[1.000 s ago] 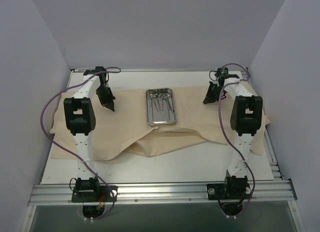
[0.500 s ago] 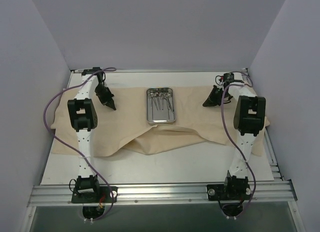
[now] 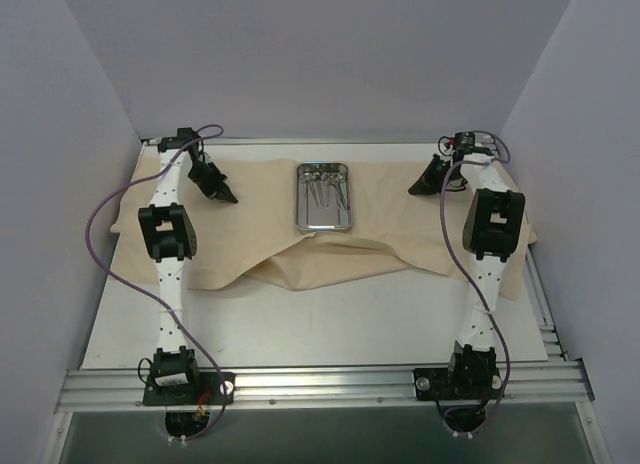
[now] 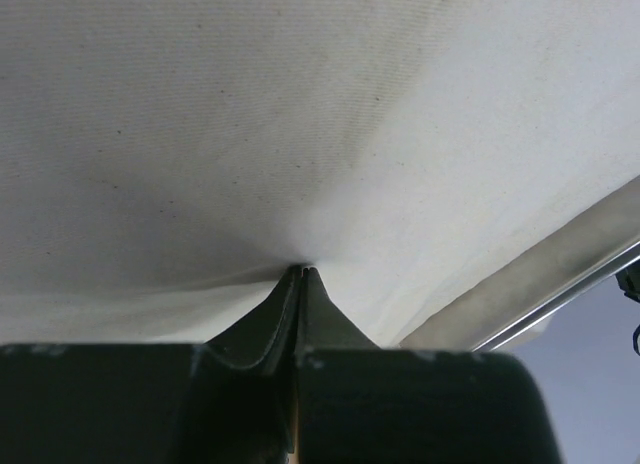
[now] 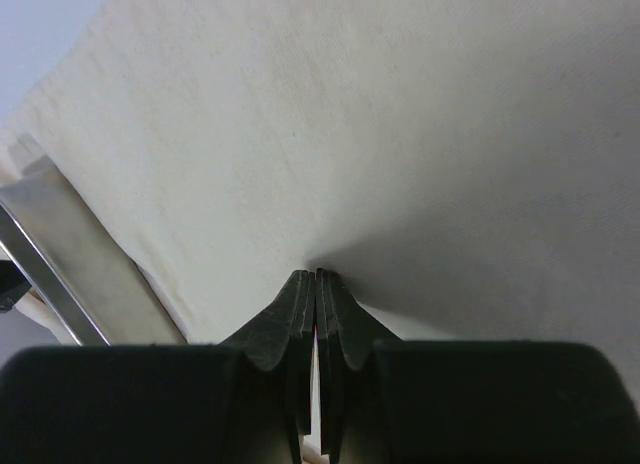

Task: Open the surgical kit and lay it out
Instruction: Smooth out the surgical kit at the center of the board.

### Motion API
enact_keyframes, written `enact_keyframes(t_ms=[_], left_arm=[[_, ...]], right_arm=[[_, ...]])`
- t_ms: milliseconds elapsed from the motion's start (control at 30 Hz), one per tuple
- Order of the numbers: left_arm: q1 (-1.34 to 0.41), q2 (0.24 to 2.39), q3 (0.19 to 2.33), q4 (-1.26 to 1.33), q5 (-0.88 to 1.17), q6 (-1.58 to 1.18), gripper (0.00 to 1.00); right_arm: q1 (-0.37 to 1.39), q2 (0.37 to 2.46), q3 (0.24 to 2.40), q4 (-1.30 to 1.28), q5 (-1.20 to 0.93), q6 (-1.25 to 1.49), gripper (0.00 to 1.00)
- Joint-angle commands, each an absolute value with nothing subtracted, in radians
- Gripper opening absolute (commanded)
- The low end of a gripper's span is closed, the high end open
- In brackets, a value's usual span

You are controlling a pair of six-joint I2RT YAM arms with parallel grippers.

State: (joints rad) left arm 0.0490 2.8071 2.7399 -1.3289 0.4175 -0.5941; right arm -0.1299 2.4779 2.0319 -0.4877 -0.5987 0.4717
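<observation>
Nearest the arms, the cloth wrap (image 3: pixel 340 269) lies in a rumpled fold on the worktop (image 3: pixel 300 334) just in front of the steel tray (image 3: pixel 312 218). Left and right of the tray, the left end effector (image 3: pixel 230 198) and right end effector (image 3: pixel 412 191) each have their fingers pressed together on a pinch of that cloth. The tray sits on the same cloth, so a hard or lopsided tug could drag or tip it, or the fabric could slip free. The tray holds a cluster of thin silver instruments (image 3: pixel 325 189) toward its far end, too small to tell apart.
</observation>
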Motion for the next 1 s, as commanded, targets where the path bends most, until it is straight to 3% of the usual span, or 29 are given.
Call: enact_keyframes(t_ms=[0,167,267,367,467,500,533,633,733,833,967], left_arm=[[0.058,2.853,2.657,-1.220,0.339,-0.594,0.02],[0.084,2.806,2.577,-1.171,0.330,-0.612,0.02],[0.107,2.850,2.695,-1.210,0.344,-0.612,0.03],[0.124,2.866,2.757,-1.198,0.370,-0.630,0.11],[0.124,2.710,2.637,-1.106,0.370,-0.644,0.26],[0.121,2.666,2.596,-1.085,0.355,-0.652,0.30],[0.121,2.622,2.556,-1.063,0.344,-0.653,0.37],[0.107,2.484,2.455,-1.049,0.295,-0.623,0.47],[0.083,2.379,2.372,-1.068,0.237,-0.568,0.47],[0.046,2.278,2.238,-1.054,0.174,-0.500,0.47],[0.011,2.191,2.087,-1.037,0.178,-0.446,0.42]], right_arm=[[-0.140,2.637,2.094,-0.558,-0.365,0.417,0.00],[-0.138,2.684,2.180,-0.607,-0.376,0.406,0.00],[-0.140,2.636,2.088,-0.562,-0.382,0.413,0.00],[-0.144,2.583,2.028,-0.528,-0.385,0.408,0.00],[-0.147,2.565,2.100,-0.560,-0.379,0.393,0.00],[-0.146,2.568,2.133,-0.578,-0.371,0.391,0.03],[-0.144,2.569,2.172,-0.616,-0.368,0.388,0.13],[-0.138,2.551,2.290,-0.675,-0.364,0.387,0.22],[-0.101,2.491,2.301,-0.722,-0.359,0.364,0.26],[-0.057,2.402,2.163,-0.721,-0.406,0.342,0.26],[0.059,2.298,1.988,-0.687,-0.463,0.328,0.18]])
